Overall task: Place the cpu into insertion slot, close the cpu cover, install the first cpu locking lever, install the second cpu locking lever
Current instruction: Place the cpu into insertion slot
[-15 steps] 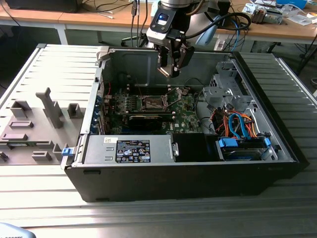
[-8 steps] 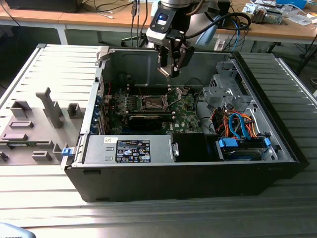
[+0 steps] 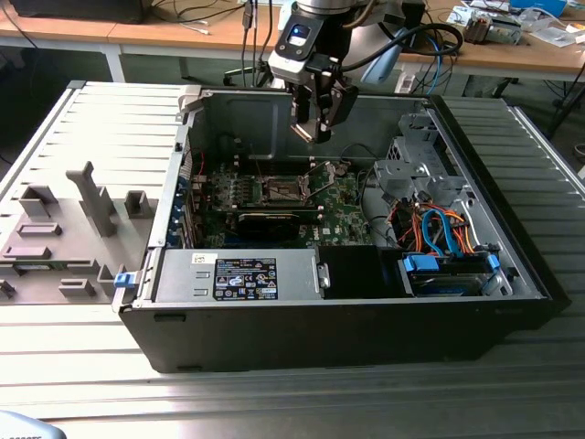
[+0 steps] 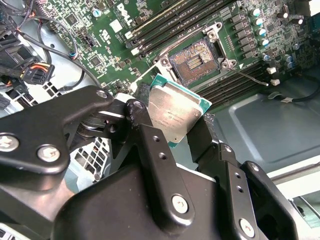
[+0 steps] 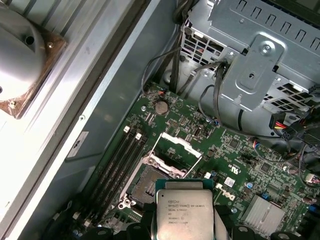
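Note:
In the exterior view my gripper (image 3: 315, 126) hangs over the open computer case, above the green board. It is shut on the cpu (image 4: 175, 112), a flat square chip with a silver-grey top, pinched at two opposite edges by the black fingers (image 4: 145, 130). The first wrist view shows the same cpu (image 5: 185, 212) held above the board. The insertion slot (image 4: 197, 56) lies bare below and apart from the chip, its dark centre exposed (image 5: 144, 182) (image 3: 279, 189). The cpu cover (image 5: 177, 150), a thin silver frame, stands swung open at the slot's edge.
A metal drive cage (image 3: 411, 165) with blue and orange cables (image 3: 439, 229) fills the case's right side in the exterior view. A power supply (image 3: 242, 274) sits along the case's front. Long black memory slots (image 4: 165, 25) run beside the socket. A grey fixture (image 3: 64, 229) lies outside on the left.

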Tool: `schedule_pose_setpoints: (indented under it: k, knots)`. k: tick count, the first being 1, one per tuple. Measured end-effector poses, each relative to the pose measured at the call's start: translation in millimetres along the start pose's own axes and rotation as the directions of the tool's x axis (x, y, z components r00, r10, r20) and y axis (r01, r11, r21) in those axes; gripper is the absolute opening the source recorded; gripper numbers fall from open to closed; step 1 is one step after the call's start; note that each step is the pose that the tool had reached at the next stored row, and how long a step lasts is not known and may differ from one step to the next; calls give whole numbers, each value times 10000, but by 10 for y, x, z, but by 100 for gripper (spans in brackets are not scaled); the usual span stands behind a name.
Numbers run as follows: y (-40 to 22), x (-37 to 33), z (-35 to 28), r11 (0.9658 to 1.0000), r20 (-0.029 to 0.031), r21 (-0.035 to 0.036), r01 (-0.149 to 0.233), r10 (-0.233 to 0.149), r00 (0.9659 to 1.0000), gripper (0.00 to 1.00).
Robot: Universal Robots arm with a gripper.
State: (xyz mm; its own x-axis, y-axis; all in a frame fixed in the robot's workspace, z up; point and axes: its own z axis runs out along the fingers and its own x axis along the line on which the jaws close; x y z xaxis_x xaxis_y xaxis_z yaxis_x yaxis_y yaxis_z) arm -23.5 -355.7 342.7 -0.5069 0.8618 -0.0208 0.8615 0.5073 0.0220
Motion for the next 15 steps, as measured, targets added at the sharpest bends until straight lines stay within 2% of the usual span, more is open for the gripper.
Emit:
schedule_pose_setpoints:
  k: [15]
  knots:
    - [0,0,0,9999,3,3,-146,146,9999,55]
